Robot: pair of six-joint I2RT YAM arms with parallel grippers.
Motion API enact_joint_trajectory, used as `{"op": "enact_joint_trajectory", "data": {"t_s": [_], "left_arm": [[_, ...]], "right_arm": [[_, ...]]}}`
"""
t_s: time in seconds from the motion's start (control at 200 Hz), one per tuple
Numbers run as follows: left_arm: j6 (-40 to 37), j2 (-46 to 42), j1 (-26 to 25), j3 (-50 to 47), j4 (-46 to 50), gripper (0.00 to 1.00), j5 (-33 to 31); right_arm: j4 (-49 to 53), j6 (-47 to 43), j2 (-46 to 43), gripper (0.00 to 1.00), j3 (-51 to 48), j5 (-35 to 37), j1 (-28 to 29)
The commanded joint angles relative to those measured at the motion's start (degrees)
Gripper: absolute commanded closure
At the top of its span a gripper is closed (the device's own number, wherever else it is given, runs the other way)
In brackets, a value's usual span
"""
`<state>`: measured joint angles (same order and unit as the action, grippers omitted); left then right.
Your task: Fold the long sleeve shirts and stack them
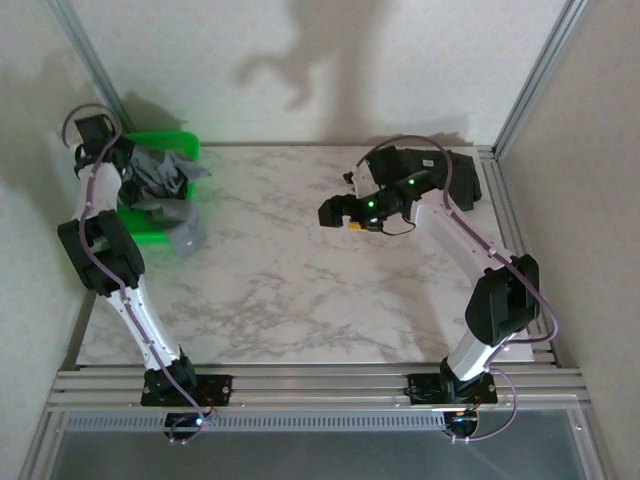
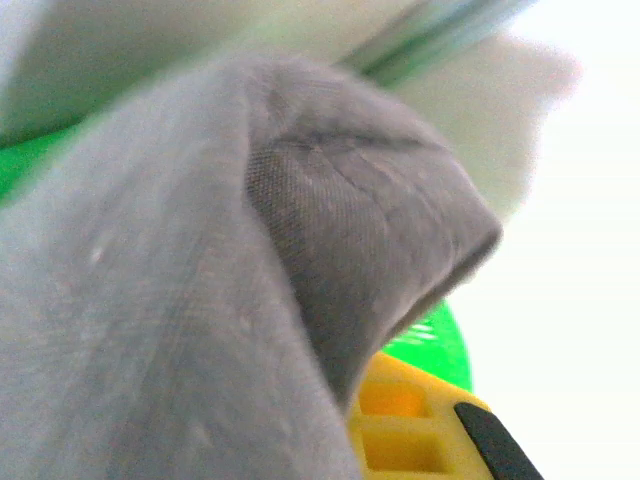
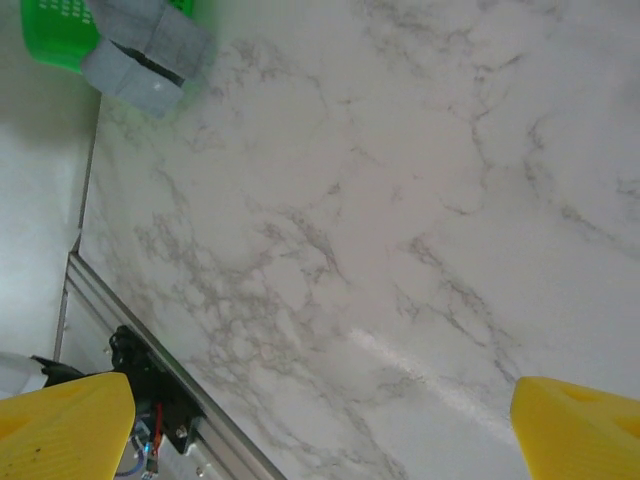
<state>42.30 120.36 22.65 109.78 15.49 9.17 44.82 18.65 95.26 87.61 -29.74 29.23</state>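
Observation:
The grey long sleeve shirt (image 1: 165, 180) lies bunched in the green tray (image 1: 150, 235) at the back left, with one part hanging over the tray's front onto the table. My left gripper (image 1: 128, 160) holds part of that pile up above the tray. In the left wrist view grey cloth (image 2: 200, 300) drapes over my yellow finger (image 2: 420, 430), and the jaws are shut on the cloth. The charcoal long sleeve shirt (image 1: 455, 170) lies crumpled at the back right. My right gripper (image 1: 335, 210) hovers open over the table's middle; its fingers (image 3: 70, 430) stand wide apart with bare marble between them.
The marble tabletop (image 1: 300, 290) stretches between the two arms. In the right wrist view the tray (image 3: 60, 35) and the hanging grey cloth (image 3: 150, 60) sit at the upper left. An aluminium rail (image 1: 300, 380) runs along the near edge, and walls close in on the left and right.

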Motion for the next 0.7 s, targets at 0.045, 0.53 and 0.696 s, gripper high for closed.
{"op": "enact_joint_trajectory", "data": {"t_s": [0.045, 0.53, 0.696], "left_arm": [[-10.8, -9.9, -9.8, 22.2, -2.4, 1.00, 4.9], [-15.8, -15.7, -37.4, 43.9, -27.2, 1.00, 12.1], [-10.8, -12.9, -39.7, 43.5, -29.5, 1.00, 16.8]], "right_arm": [[1.3, 0.2, -3.6, 0.03, 3.0, 4.1, -0.8], [-1.4, 4.5, -12.7, 0.02, -1.5, 9.7, -1.9], [-3.5, 5.9, -16.1, 0.02, -3.7, 10.6, -4.8]]}}
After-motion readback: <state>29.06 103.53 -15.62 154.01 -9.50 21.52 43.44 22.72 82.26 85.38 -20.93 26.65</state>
